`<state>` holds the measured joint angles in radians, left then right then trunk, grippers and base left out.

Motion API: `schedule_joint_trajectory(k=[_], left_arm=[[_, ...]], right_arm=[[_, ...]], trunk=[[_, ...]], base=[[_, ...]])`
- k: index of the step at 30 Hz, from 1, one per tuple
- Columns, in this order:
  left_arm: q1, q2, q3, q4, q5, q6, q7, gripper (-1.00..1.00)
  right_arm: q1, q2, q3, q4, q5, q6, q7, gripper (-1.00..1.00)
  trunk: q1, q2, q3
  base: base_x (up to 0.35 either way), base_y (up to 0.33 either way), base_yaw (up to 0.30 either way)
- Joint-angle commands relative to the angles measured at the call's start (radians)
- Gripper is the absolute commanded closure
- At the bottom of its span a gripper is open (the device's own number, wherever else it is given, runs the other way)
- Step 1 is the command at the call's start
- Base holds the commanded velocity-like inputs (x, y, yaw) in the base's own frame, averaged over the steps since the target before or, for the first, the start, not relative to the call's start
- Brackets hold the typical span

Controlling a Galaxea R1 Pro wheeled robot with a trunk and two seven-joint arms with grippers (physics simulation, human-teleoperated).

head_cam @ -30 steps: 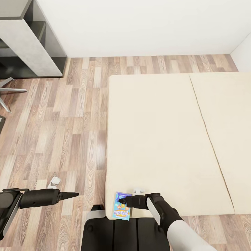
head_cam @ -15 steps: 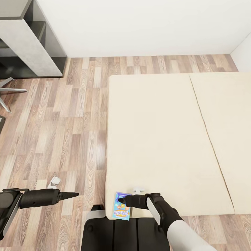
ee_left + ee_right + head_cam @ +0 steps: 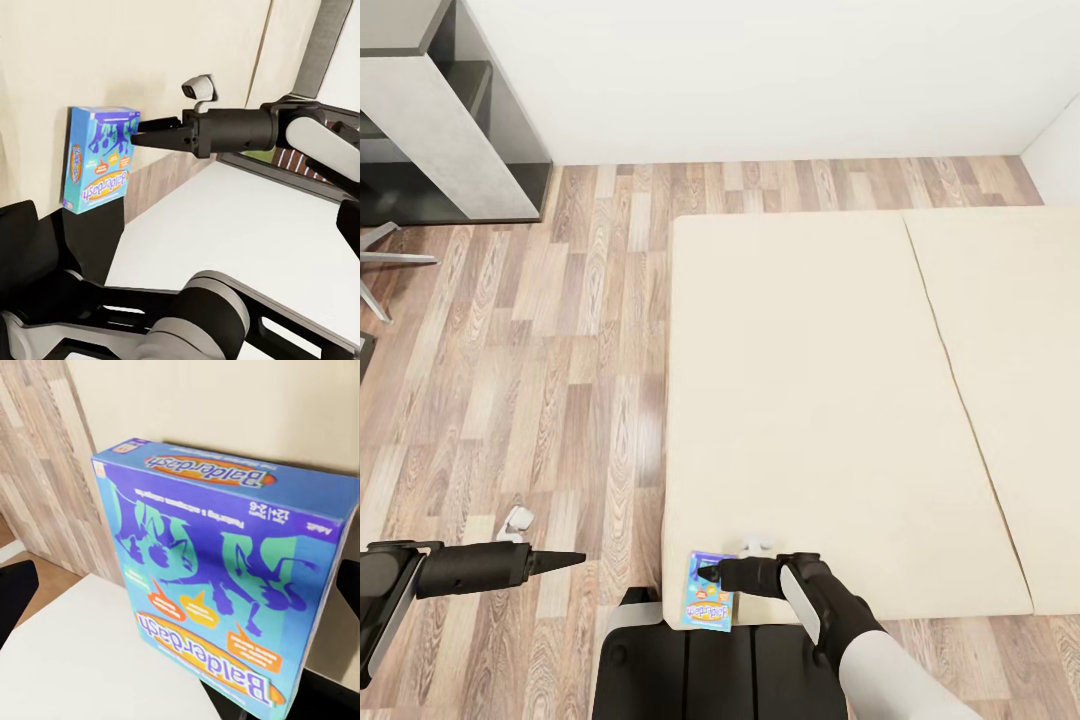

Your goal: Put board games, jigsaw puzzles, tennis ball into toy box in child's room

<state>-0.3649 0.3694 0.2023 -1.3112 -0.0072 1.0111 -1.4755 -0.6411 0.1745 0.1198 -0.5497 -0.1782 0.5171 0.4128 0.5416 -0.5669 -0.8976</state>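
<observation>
- Blue printed cardboard: the board game (image 3: 709, 592) lies flat at the near corner of the bed (image 3: 830, 400), about 6 o'clock in the head view, partly overhanging the mattress edge.
- Right gripper (image 3: 707, 575) sits at the box; whether its jaws pinch it, I cannot tell.
- Left gripper (image 3: 575, 558) hovers over the floor (image 3: 540, 350) at 8 o'clock, fingers spread wide open.
- Likely light, stiff and glossy-slick; best taken across the thin overhanging edge.
</observation>
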Motion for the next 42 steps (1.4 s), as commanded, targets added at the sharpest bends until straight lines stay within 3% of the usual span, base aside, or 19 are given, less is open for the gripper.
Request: schedule_joint_trajectory(k=[1, 33, 42], left_arm=[[0.000, 0.000, 0.000, 0.000, -0.002, 0.011, -0.004, -1.00], [0.000, -0.004, 0.000, 0.000, 0.000, 0.011, -0.004, -1.00], [0.000, -0.023, 0.000, 0.002, -0.002, 0.011, -0.003, -1.00]], right_arm=[[0.000, 0.000, 0.002, -0.002, -0.008, 0.008, -0.003, -1.00], [0.000, 0.000, -0.005, -0.003, -0.009, 0.006, -0.003, -1.00], [0.000, 0.000, -0.005, 0.002, -0.005, -0.001, -0.011, -1.00]], trunk=[[0.000, -0.001, -0.001], [0.000, -0.001, -0.001], [0.000, -0.001, -0.001]], base=[[0.000, 0.000, 0.000], [0.000, 0.011, 0.000], [0.000, 0.000, 0.000]])
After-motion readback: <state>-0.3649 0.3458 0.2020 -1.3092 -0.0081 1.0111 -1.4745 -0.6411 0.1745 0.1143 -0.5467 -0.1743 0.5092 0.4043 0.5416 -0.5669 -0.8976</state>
